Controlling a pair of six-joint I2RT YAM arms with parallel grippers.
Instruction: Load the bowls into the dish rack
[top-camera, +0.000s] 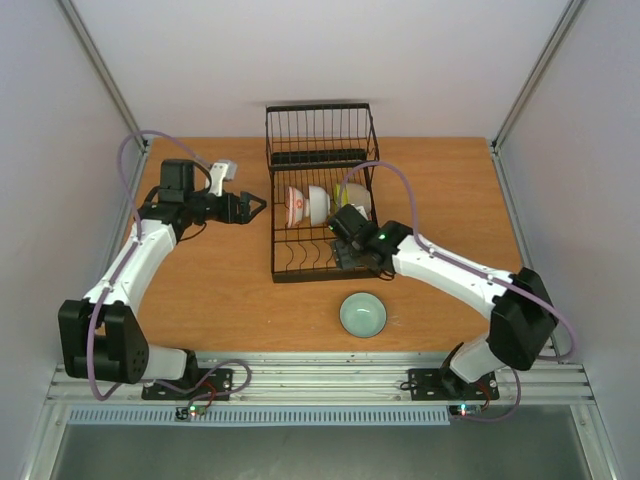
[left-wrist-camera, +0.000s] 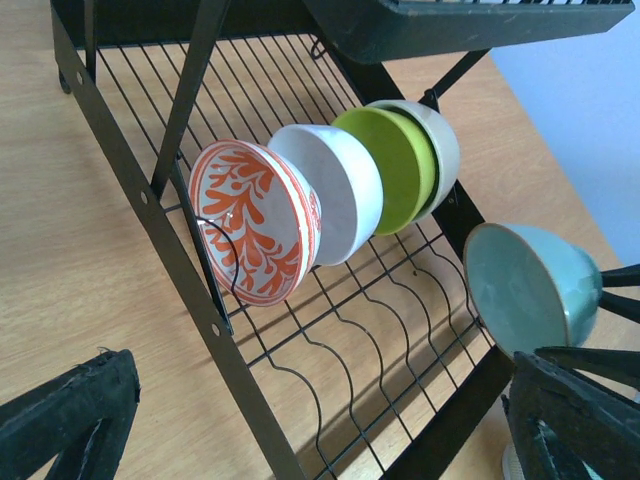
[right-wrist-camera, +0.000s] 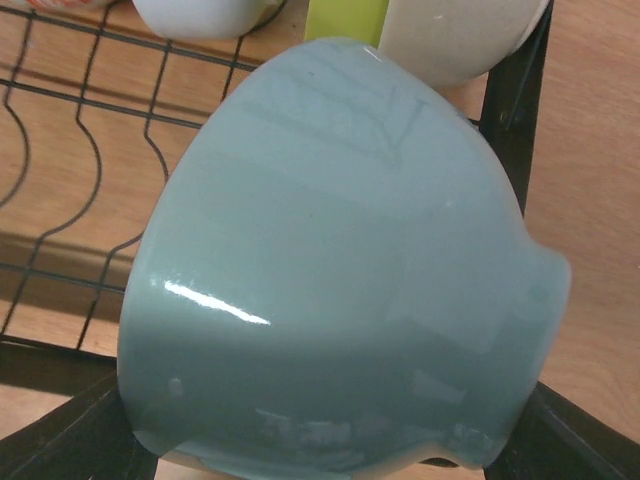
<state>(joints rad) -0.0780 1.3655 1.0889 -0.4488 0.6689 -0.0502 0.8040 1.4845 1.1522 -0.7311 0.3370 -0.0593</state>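
A pale green bowl (right-wrist-camera: 340, 270) is held by the right gripper (top-camera: 351, 231), whose fingers (right-wrist-camera: 60, 440) are clamped on it, one at its rim and the other at its foot. The bowl is tipped on its side over the right front part of the dish rack (left-wrist-camera: 199, 300), with its opening turned towards the left arm. I cannot tell whether it touches the wires.

Further back on the rack's base, four bowls stand on edge in a close row between the curved prongs. They are a white bowl with an orange-red leaf pattern (left-wrist-camera: 255, 225), a plain white bowl (left-wrist-camera: 345, 195), a yellow-green bowl (left-wrist-camera: 385, 165) and a cream bowl. The cream bowl stands just behind the yellow-green one. The taller basket section sits at the rack's far end.

The other pale green bowl (top-camera: 362, 314) sits upright on the wooden desk (top-camera: 200, 290), in front of the rack and near the right arm.

The left gripper (top-camera: 255, 207) hangs just left of the rack with its jaws wide apart, holding nothing.
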